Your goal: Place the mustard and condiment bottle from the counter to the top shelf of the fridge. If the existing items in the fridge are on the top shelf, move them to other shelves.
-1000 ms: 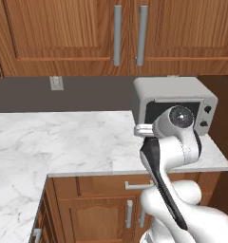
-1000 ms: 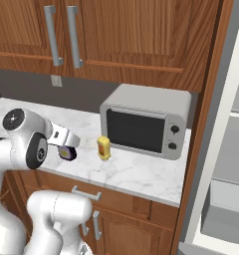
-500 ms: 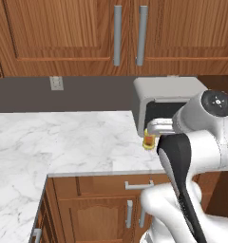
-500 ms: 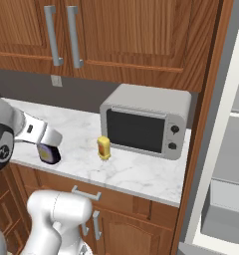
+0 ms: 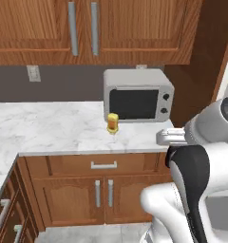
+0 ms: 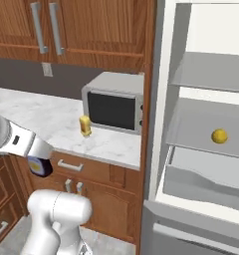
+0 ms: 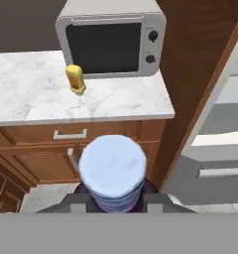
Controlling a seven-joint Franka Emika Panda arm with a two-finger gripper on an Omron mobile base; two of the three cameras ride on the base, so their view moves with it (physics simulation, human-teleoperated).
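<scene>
One bottle in transit: tool (image 7: pixel 113 206) clamped on the condiment bottle (image 7: pixel 114 176), carried off the counter (image 5: pixel 54 128) toward the fridge (image 6: pixel 201 124) at right. Mustard (image 5: pixel 112 123) waits near the microwave (image 5: pixel 137 95). Lemon (image 6: pixel 219 135) sits mid-shelf. Next: lift to the top shelf (image 6: pixel 211 72).

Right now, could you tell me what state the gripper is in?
Gripper: shut on the condiment bottle, carried off the counter.
</scene>
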